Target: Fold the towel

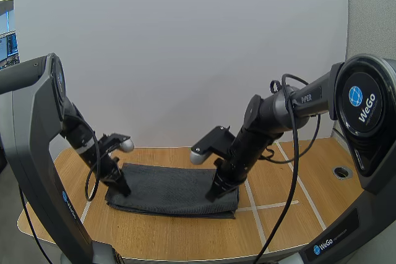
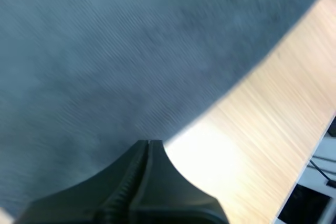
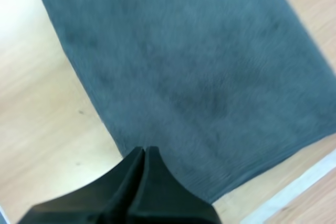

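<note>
A dark grey towel (image 1: 170,190) lies flat on the wooden table (image 1: 185,236), its layered edges showing along the front. My left gripper (image 1: 124,190) points down at the towel's left end. In the left wrist view its fingers form one dark wedge (image 2: 147,143), shut, with the tip right at the edge of the towel (image 2: 105,51). My right gripper (image 1: 212,196) points down on the towel's right part. It is likewise shut (image 3: 144,149), tip at the border of the towel (image 3: 199,66). No cloth is lifted.
White tape lines (image 1: 266,206) cross the table right of the towel. A round cable hole (image 1: 341,172) sits at the far right. Bare wood runs in front of the towel up to the table's curved front edge.
</note>
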`<control>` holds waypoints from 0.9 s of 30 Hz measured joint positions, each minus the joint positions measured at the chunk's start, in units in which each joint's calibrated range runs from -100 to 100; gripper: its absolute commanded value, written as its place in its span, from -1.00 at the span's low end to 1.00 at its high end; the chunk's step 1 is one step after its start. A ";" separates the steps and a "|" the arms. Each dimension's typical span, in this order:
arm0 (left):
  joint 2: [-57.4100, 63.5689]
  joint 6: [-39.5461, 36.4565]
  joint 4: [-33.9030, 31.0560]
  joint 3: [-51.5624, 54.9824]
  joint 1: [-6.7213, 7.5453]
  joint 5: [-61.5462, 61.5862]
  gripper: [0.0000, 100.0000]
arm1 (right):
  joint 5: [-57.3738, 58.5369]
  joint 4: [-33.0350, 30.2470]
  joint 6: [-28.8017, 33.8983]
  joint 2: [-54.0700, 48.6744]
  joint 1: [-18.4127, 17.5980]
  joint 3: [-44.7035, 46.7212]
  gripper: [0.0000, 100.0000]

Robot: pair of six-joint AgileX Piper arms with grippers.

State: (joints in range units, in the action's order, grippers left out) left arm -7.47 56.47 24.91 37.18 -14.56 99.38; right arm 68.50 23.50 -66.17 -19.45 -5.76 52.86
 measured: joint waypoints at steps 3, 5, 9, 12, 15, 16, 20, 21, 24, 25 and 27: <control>0.12 0.23 -1.13 3.10 -0.16 0.00 -1.00 | -2.53 -0.57 0.00 0.00 0.00 2.34 -1.00; 0.12 0.33 -1.37 3.91 -0.16 -0.89 -1.00 | -6.37 -1.72 0.00 0.00 0.00 4.41 -1.00; -1.27 1.04 -1.59 7.05 -0.16 -8.82 -1.00 | -11.95 -3.66 0.00 0.80 0.00 7.86 -1.00; -2.31 1.04 -1.62 7.72 -0.16 -9.52 -1.00 | -13.48 -4.74 0.00 2.30 0.00 8.70 -1.00; -2.73 1.04 -1.62 8.37 -0.16 -10.02 -1.00 | -15.60 -6.05 0.00 3.42 0.00 9.48 -1.00; -2.79 1.04 -1.62 8.37 -0.16 -10.02 -1.00 | -16.06 -6.29 0.13 3.55 0.00 9.61 -1.00; -2.79 1.04 -1.51 8.64 -0.22 -10.33 -1.00 | -20.56 -8.98 1.32 4.11 0.00 10.50 -1.00; -2.79 1.04 -1.37 8.64 -0.22 -10.24 -1.00 | -21.44 -9.27 1.55 4.11 0.00 10.62 -1.00; -3.07 1.04 -0.31 8.81 -0.22 -9.41 -1.00 | -23.62 -11.12 2.57 4.11 0.00 10.88 -1.00; -3.10 1.31 0.42 8.97 -0.22 -8.13 -1.00 | -24.23 -11.96 3.11 4.11 0.00 10.87 -1.00; -2.72 2.49 2.31 8.97 -0.22 -4.03 -1.00 | -25.21 -13.16 4.07 4.11 0.00 10.87 -1.00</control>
State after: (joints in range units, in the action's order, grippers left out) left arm -10.19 58.96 27.22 46.14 -14.78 95.36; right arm 43.29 10.33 -62.10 -15.34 -5.76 63.73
